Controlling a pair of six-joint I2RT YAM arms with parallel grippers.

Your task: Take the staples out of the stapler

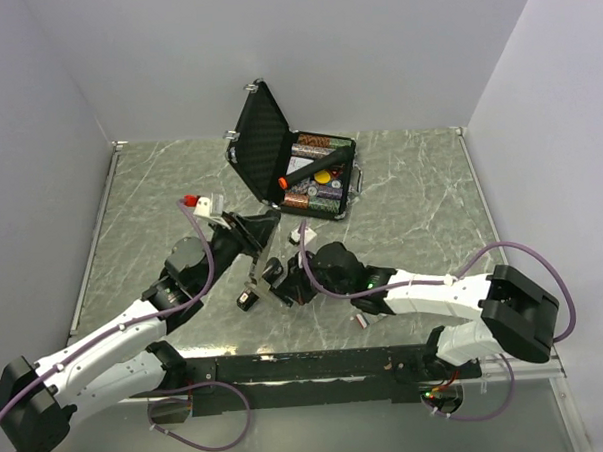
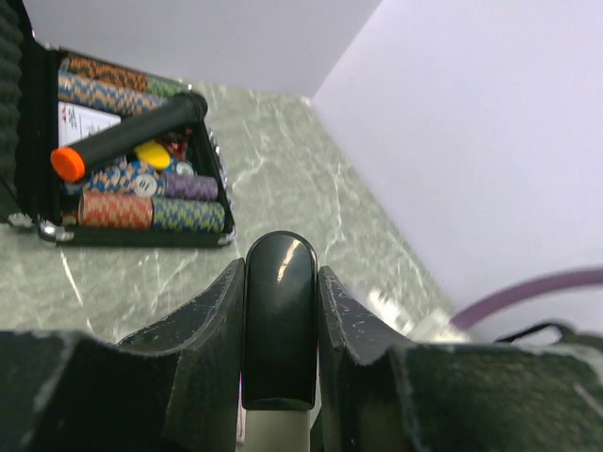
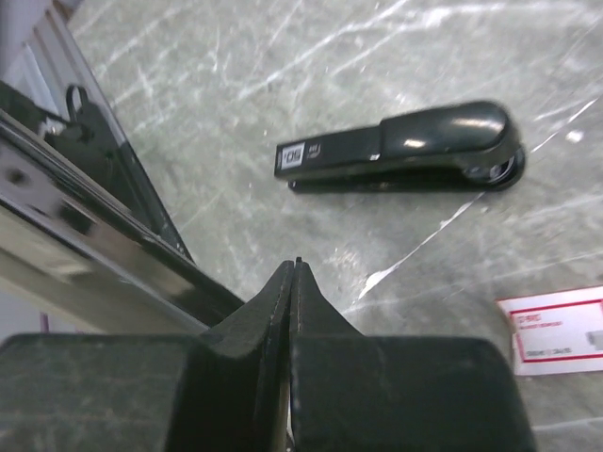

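My left gripper (image 1: 250, 233) is shut on a glossy black rounded end of a long silver tool; its fingers press both sides. In the top view a silver rail (image 1: 252, 273) runs from that grip down to the table. In the right wrist view a slim black stapler body (image 3: 405, 151) with a white label lies on the marble ahead of my right gripper (image 3: 295, 268), well apart from it. The right jaws are pressed together, with only a thin dark sliver at the tips. The right gripper (image 1: 281, 279) sits just right of the rail. No staple strip shows clearly.
An open black foam-lined case (image 1: 268, 137) with poker chips and an orange-capped black marker (image 2: 127, 137) stands at the back. A white and red cardboard box (image 3: 556, 330) lies right of the right gripper. The black mounting bar (image 1: 318, 365) runs along the near edge.
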